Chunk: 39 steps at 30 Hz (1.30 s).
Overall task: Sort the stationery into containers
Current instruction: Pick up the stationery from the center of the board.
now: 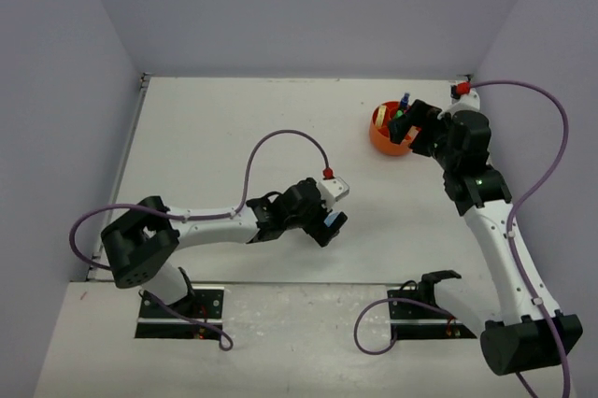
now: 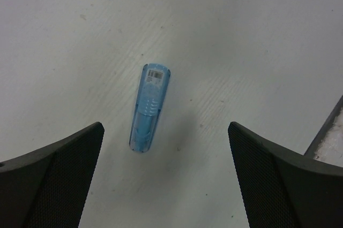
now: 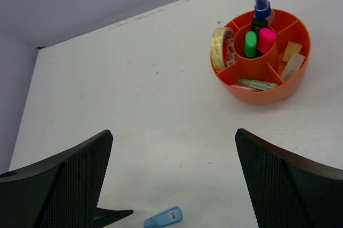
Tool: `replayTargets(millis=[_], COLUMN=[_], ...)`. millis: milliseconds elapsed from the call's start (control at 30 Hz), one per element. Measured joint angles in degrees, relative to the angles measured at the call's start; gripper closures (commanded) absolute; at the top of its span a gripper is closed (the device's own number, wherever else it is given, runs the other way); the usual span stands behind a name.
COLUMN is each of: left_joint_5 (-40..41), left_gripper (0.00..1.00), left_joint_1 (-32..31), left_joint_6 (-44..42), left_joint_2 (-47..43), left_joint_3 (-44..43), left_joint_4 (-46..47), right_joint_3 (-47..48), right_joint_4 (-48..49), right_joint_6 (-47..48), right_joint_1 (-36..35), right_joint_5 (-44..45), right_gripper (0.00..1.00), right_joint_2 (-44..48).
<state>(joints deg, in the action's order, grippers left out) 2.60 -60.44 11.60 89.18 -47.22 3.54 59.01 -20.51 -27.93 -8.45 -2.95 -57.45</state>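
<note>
The black mesh-faced fingers (image 2: 59,180) of the left gripper (image 2: 165,142) fill the lower corners of the left wrist view. The jaws stand wide apart and hold nothing. Between them, at centre frame, a translucent blue plastic piece (image 2: 149,109) with a small barcode label lies flat on the white table (image 2: 257,35), touching neither finger.

The right gripper (image 3: 174,134) is also spread wide and empty. In the upper right of its view sits the round orange plastic tub (image 3: 257,97) with inner dividers. Its centre cup holds a green highlighter (image 3: 250,43) and a pink highlighter (image 3: 266,39) upright. A blue spray bottle (image 3: 261,3) stands in the far compartment, a beige tape ring (image 3: 220,48) in the left one, beige erasers (image 3: 292,51) in the right one, and pale green clips (image 3: 257,84) in the near one.
</note>
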Motion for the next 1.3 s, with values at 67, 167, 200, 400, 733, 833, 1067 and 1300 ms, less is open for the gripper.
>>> replayTargets(millis=[67, 167, 200, 400, 733, 833, 1067, 1300], left_joint_5=[-1.81, -2.60, -2.65, -2.25, -0.68, -0.70, 1.26, 3.18], left_gripper=[0.12, 0.35, 0.36, 0.35, 1.00, 1.00, 1.00, 1.00], left_joint_1=[0.07, 0.08, 0.10, 0.35, 1.03, 1.12, 1.13, 0.72], left_joint_6=[-2.29, -4.90, -5.31, -6.73, -6.51, -6.28, -4.43, -3.18], left_joint_2=[2.86, 10.42, 12.90, 16.58, 16.45, 15.65, 9.08, -8.46], left_joint_3=[-2.38, -9.23, -10.99, -11.95, -11.70, -10.58, -3.15, 10.26], left_joint_4=[-1.17, -4.81, -5.43, -7.36, -7.81, -7.50, -7.24, 3.38], right_joint_3=[-0.61, -1.59, -1.91, -3.53, -4.22, -4.88, -7.49, -23.32], right_joint_4=[0.36, 0.61, 0.65, 0.62, 1.17, 2.03, 3.78, 11.14], right_joint_6=[0.55, 1.10, 1.20, 1.43, 1.41, 1.36, 0.07, -5.32], right_joint_1=[-0.06, -0.10, -0.17, -0.17, -0.17, -0.17, -0.17, -9.41], right_joint_5=[-3.32, -8.23, -9.17, -11.85, -13.10, -13.59, -20.51, -28.64], right_gripper=[0.01, 0.01, 0.01, 0.01, 0.01, 0.01, 0.04, 0.23], right_joint_2=[1.47, 1.21, 0.87, 0.64, 3.03, 3.59, 3.63, 2.17])
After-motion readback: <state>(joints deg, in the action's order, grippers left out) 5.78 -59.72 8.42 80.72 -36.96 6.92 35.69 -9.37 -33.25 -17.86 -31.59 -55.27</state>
